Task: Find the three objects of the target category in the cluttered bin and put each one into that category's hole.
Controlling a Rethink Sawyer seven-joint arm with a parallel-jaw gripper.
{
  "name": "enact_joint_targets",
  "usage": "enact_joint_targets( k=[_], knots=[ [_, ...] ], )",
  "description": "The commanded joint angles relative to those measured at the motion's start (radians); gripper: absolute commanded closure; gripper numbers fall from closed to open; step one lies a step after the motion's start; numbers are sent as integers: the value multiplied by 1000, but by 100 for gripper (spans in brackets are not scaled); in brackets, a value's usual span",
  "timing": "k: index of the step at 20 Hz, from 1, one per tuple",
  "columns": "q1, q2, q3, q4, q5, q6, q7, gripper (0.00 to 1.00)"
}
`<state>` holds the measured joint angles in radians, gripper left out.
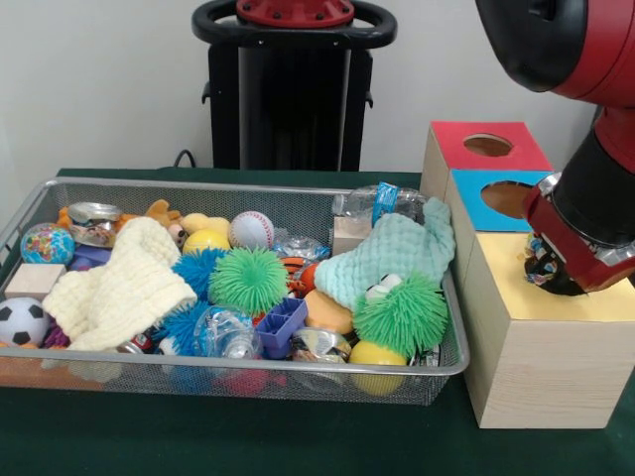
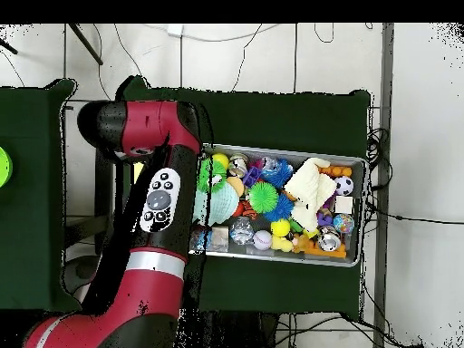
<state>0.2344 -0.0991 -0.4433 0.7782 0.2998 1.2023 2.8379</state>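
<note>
Nearest is the green tabletop (image 1: 248, 441), then the wire bin (image 1: 198, 372) heaped with toys: a soccer ball (image 1: 20, 319), a cream knit cloth (image 1: 119, 283), green spiky balls (image 1: 248, 281), a mint cloth (image 1: 392, 258) and a baseball (image 1: 251, 229) farther back. To the right stands the wooden box (image 1: 536, 357), its yellow top nearest, then the blue hole (image 1: 508, 196) and red hole (image 1: 487, 145) beyond. The pincer (image 1: 546, 270) hovers over the yellow top, closed on a small dark speckled object (image 1: 539, 266). It looks light and roundish, probably soft; no long axis or heading can be made out. Gripping across its middle seems safest.
</note>
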Motion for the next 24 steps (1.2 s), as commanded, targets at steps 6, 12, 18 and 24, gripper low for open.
enact_joint_targets(
  k=[6,12,18,24],
  knots=[
    [-11,94,88,56,47,-78,220,100],
    [-1,113,86,109,24,-201,183,100],
    [12,137,92,184,-23,-363,145,100],
    [26,147,70,216,-82,-427,98,100]
  ],
)
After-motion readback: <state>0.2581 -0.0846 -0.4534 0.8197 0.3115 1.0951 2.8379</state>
